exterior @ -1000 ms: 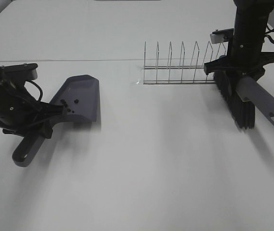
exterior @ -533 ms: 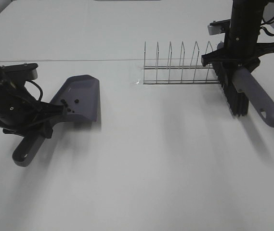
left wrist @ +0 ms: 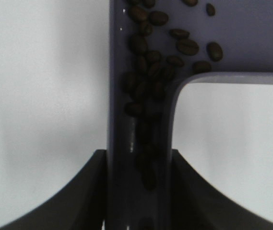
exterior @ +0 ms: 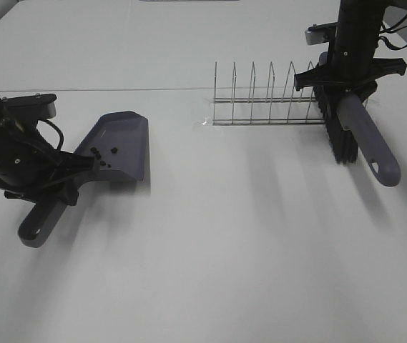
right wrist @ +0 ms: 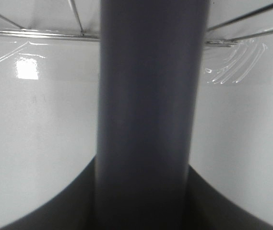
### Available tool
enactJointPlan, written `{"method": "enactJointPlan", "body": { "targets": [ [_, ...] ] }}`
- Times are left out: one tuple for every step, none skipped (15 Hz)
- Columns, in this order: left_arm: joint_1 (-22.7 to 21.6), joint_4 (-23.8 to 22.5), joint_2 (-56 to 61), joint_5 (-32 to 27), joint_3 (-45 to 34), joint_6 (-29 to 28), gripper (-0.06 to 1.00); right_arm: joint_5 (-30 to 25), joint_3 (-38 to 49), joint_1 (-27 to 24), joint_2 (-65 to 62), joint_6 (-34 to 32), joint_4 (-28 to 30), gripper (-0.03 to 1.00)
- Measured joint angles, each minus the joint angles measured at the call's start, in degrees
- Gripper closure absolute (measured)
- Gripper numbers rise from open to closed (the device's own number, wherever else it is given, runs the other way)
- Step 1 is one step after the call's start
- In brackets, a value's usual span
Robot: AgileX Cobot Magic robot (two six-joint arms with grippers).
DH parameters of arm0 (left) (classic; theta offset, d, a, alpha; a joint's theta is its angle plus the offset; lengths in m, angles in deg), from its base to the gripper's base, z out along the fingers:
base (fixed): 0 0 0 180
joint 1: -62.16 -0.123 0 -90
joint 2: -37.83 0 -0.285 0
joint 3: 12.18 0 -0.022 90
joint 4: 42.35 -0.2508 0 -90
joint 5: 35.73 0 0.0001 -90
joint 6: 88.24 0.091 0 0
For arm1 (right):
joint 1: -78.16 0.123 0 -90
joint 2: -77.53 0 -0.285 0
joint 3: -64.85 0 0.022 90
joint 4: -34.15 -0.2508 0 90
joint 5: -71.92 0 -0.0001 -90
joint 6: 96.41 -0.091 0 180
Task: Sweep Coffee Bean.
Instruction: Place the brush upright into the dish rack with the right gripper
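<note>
Robot lab bench: plain white table (exterior: 224, 250), wire rack (exterior: 270, 100).

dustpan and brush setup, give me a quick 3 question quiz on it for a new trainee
1. True or false: the coffee beans lie inside the dustpan.
2. What does the right gripper hold? A) the brush B) the dustpan C) nothing
3. Fill the blank: the dustpan's handle is gripped by the ___ gripper.
Key: 1 true; 2 A; 3 left, meaning the left gripper.
</note>
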Motion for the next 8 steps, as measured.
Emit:
{"method": "enactJointPlan", "body": {
  "targets": [
    [0.0, 0.06, 0.0, 0.0, 0.0, 0.0, 0.59, 0.0, 0.0, -0.29, 0.0, 0.17, -1.2, 0.63],
    [0.0, 0.11, 0.0, 0.0, 0.0, 0.0, 0.59, 0.0, 0.0, -0.46, -0.17, 0.34, -2.29, 0.63],
    [0.0, 0.11, 0.0, 0.0, 0.0, 0.0, 0.59, 0.0, 0.17, -0.46, -0.63, 0.4, -3.15, 0.63],
    [0.0, 0.11, 0.0, 0.0, 0.0, 0.0, 0.59, 0.11, 1.26, -0.46, -1.6, 0.74, -3.61, 0.63],
    [0.0, 0.23, 0.0, 0.0, 0.0, 0.06, 0.59, 0.17, 6.47, -0.46, -5.04, 0.86, -2.81, 0.63],
    [0.0, 0.23, 0.0, 0.0, 0.0, 0.06, 0.59, 0.11, 9.74, -0.46, -6.76, 0.86, -2.64, 0.63],
    [0.0, 0.23, 0.0, 0.0, 0.0, 0.06, 0.59, 0.11, 12.43, -0.46, -8.25, 0.86, -2.86, 0.63],
    [0.0, 0.29, 0.0, 0.0, 0.0, 0.06, 0.59, 0.06, 14.5, -0.46, -9.28, 0.86, -3.5, 0.63]
  ]
}}
